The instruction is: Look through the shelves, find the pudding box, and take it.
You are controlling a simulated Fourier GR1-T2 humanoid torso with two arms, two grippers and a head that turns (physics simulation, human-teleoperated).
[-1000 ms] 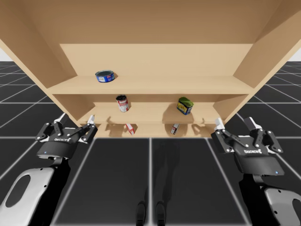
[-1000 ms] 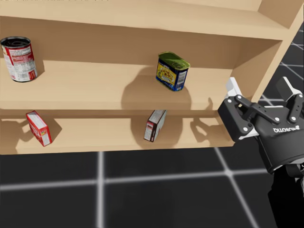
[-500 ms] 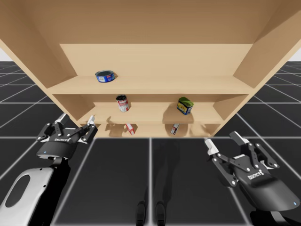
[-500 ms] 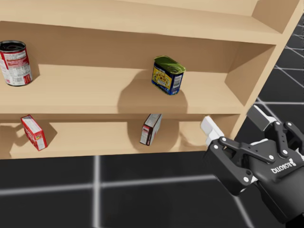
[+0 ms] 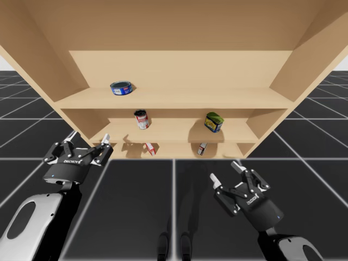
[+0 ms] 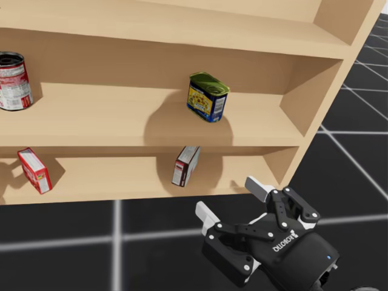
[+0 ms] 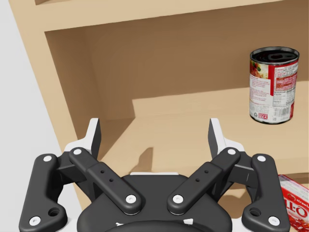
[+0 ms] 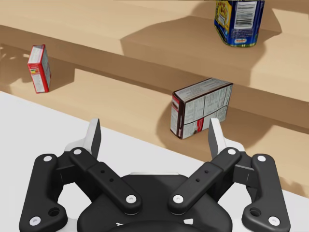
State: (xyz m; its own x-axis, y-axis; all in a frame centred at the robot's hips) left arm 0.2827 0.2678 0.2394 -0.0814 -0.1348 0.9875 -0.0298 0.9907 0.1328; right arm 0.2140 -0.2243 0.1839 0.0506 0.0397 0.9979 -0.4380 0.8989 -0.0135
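On the bottom board of the wooden shelf unit [image 6: 109,176], the pudding box [image 8: 202,108] stands ahead of the robot's right gripper [image 8: 154,128], spread wide and empty like the left gripper [image 7: 154,128]; an off-centre approach could topple the narrow box.

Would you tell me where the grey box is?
In the head view the grey box stands on the lowest shelf, right of the red box, below the green-topped can. In the right wrist view it is ahead of my right gripper.
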